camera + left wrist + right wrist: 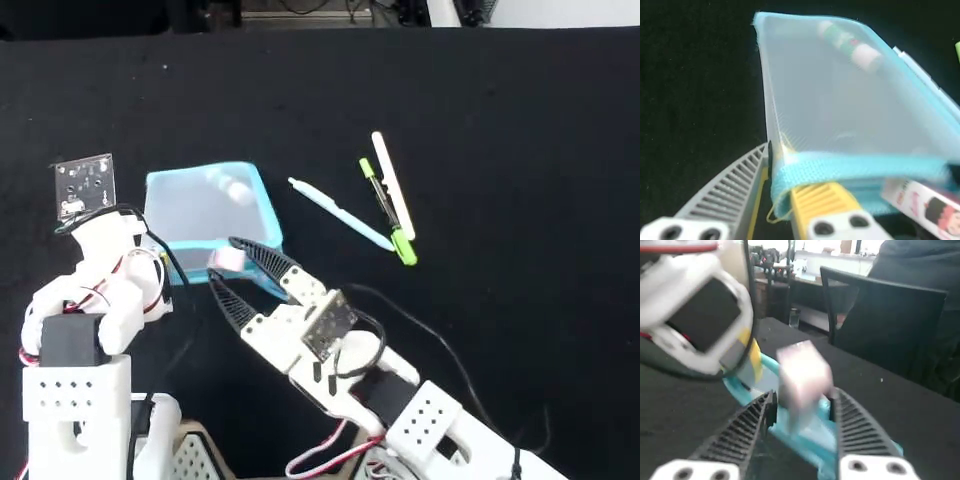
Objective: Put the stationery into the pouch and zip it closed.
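Observation:
The light blue mesh pouch (205, 208) lies on the black table with a glue stick (235, 188) inside it. My left gripper (163, 264) is shut on the pouch's near edge; the left wrist view shows the grey and yellow fingers (820, 200) clamping the blue hem of the pouch (840, 110), with the glue stick (850, 44) deep inside. My right gripper (222, 260) holds a pinkish-white eraser (230, 258) at the pouch's near opening. In the right wrist view the eraser (802, 370) sits between the black fingers of that gripper (802, 400), above the pouch (805, 437).
To the right of the pouch lie a light blue pen (340, 213), a green highlighter (385, 212) and a white pen (392, 185), close together. The left arm's body (700, 315) is right beside the right gripper. Black cloth stretches far and right.

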Controlling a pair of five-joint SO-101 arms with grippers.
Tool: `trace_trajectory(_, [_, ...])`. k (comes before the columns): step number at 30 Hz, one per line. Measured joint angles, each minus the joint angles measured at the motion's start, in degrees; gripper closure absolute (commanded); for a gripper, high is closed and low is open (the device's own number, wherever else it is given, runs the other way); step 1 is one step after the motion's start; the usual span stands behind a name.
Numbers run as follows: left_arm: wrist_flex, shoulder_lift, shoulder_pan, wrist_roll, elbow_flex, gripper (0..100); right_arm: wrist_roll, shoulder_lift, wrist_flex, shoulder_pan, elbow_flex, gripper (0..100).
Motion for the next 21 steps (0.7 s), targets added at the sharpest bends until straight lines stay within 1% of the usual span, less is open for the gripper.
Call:
trace_trajectory(6, [0.00, 0.00, -0.09, 0.00, 0.00, 97, -0.09, -0.09, 1.67, 0.09, -0.97, 90.1])
trace_trajectory(10, [0.00, 0.00, -0.09, 0.00, 0.00, 97, 0.00, -0.09, 1.67, -2.02, -0.97, 95.8])
trace_trajectory(13, [0.00, 0.00, -0.09, 0.00, 0.00, 97, 0.00, -0.09, 1.67, -2.99, -0.97, 94.6])
trace_trajectory(17, [0.00, 0.00, -0.09, 0.00, 0.00, 97, 0.00, -1.49, 3.16, -2.55, -2.11, 89.3])
trace_trajectory(19, [0.00, 0.00, -0.09, 0.00, 0.00, 97, -0.09, -3.87, 6.42, -1.32, -3.08, 86.4])
trace_trajectory(21, [0.00, 0.00, -0.09, 0.00, 0.00, 97, -0.97, -7.47, 12.31, 1.14, -4.40, 83.0])
